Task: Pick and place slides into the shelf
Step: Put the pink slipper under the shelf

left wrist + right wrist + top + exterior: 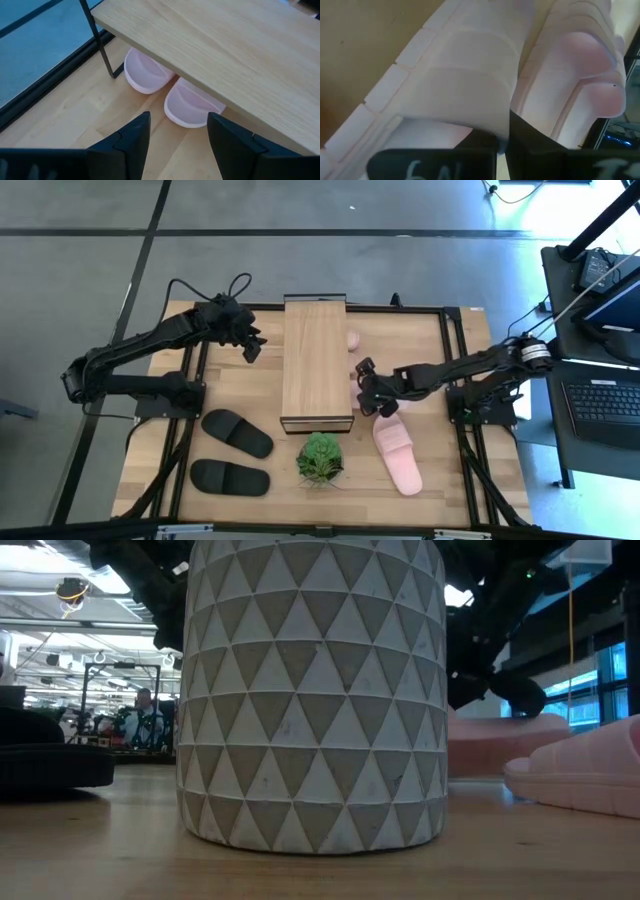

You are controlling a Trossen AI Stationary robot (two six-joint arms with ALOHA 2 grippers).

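Nearest the low camera, just off the near end of the shelf (pixel 317 365), the potted plant (pixel 320 458) stands on the pale wood counter (pixel 240 395), and its white pot patterned with triangles (pixel 311 695) fills that view and blocks most of what lies behind. Left of the plant and near the counter's front, two black slides (pixel 236 432) lie side by side. Right of the plant, a pale pink slide (pixel 398 455) lies flat, and just beside the shelf's right flank the right tool (pixel 377 402) is pinched on the strap of another pink slide (pixel 470 95), which lies against a second pink one (pixel 575 75). Under the shelf's plank top, two pink slides (pixel 150 75) are tucked in with only their rounded ends showing; the rest is hidden by the plank. Off the shelf's left flank toward its far end, the left tool (pixel 251 346) hangs with its fingers (pixel 132 142) spread and nothing between them. Beyond the counter lies grey floor (pixel 90 260), with a desk bearing a keyboard (pixel 608 400) off to the right, and in the low view a brightly lit hall with a person (pixel 145 712) far off.
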